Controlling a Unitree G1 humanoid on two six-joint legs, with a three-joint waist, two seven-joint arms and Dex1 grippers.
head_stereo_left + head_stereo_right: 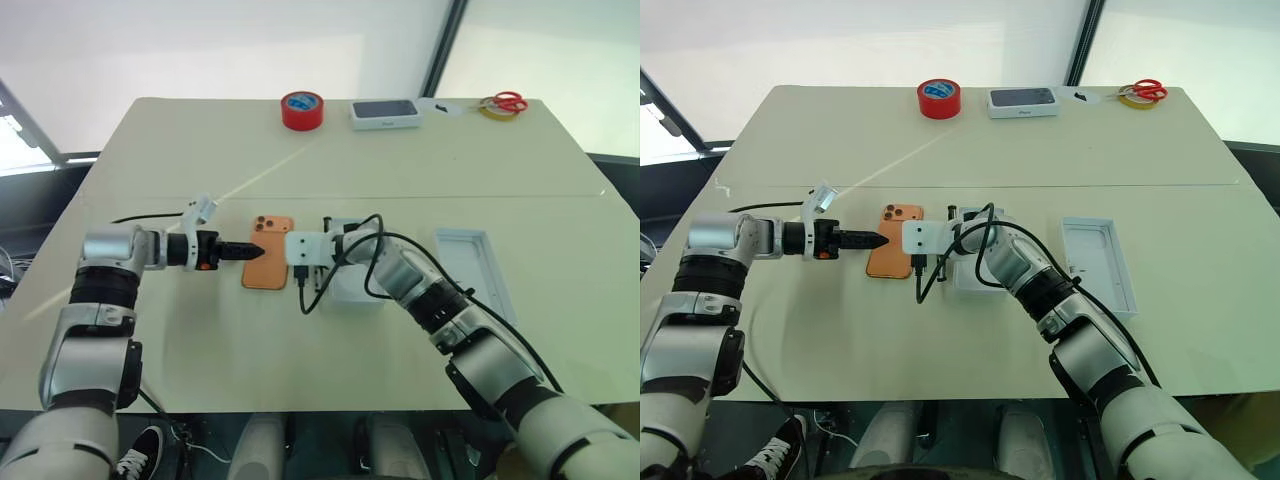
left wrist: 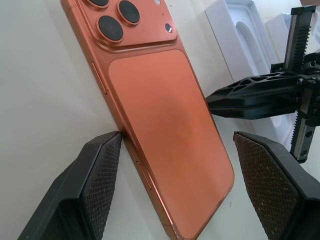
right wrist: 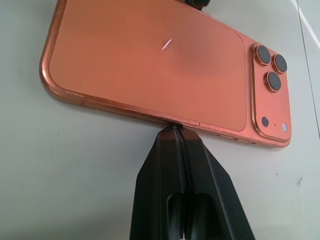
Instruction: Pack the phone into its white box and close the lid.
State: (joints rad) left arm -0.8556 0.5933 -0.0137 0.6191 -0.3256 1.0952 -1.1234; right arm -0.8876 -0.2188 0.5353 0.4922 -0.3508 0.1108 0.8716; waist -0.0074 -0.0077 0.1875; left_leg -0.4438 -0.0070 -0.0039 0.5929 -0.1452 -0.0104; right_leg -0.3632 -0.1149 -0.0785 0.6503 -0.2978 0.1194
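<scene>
The orange phone (image 1: 268,252) lies back-up on the table, with its camera bump at the far end. My left gripper (image 2: 178,137) is open and low over the phone's near half, one finger (image 2: 102,170) against the left long edge and the other off the right side. My right gripper (image 3: 173,129) is shut, and its tips touch the phone's right long edge. A white cardboard piece (image 1: 352,290) lies just right of the phone. My right arm hides most of it, so I cannot tell whether it is the white box or the lid.
A white tray with a rounded hollow (image 1: 475,265) lies further right. At the far edge are a red tape roll (image 1: 302,110), a white box with a dark phone picture (image 1: 385,114), scissors (image 1: 508,102) and yellow tape (image 1: 492,112). A black cable (image 1: 310,295) hangs from my right wrist.
</scene>
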